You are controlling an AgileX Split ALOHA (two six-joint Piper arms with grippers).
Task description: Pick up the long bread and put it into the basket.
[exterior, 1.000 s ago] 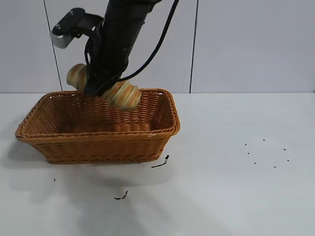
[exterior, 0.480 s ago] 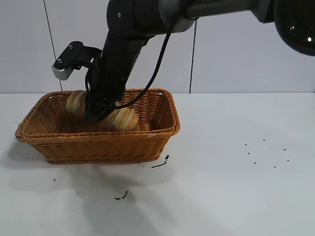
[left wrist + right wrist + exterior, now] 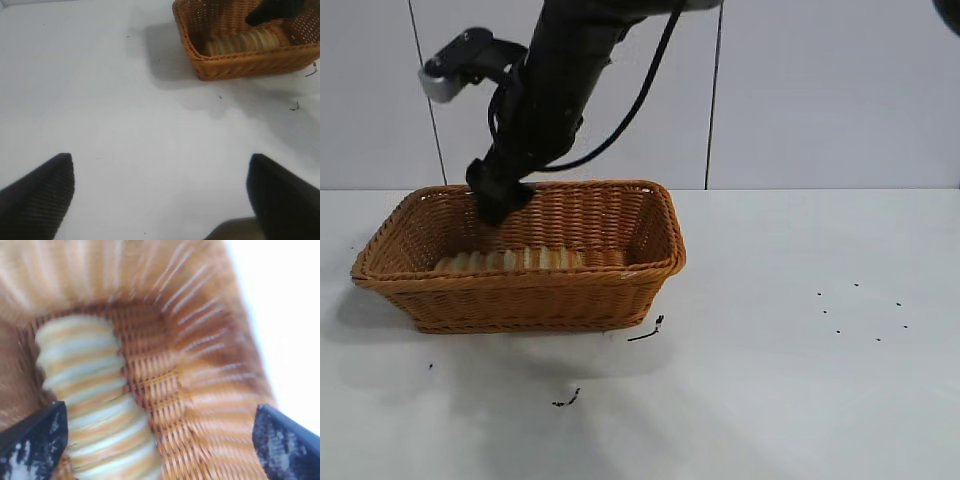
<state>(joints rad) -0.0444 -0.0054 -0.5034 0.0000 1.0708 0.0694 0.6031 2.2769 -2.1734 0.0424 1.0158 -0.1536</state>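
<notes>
Bread, the long bread (image 3: 508,259), lay flat on the floor of the basket (image 3: 650,262), looking light, firm-crusted and ribbed enough to be pinched across its middle, while the right pincer (image 3: 500,200) hovered above it, fingers apart and empty.

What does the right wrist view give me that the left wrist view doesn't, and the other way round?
Only the right wrist view: a close look straight down at the bread lying on the basket floor, between the right gripper's open fingers.

Only the left wrist view: the whole near side of the basket from a distance, the table before it, and the left gripper's open fingers, far from the basket.

Both: bread in the basket, released.
</notes>
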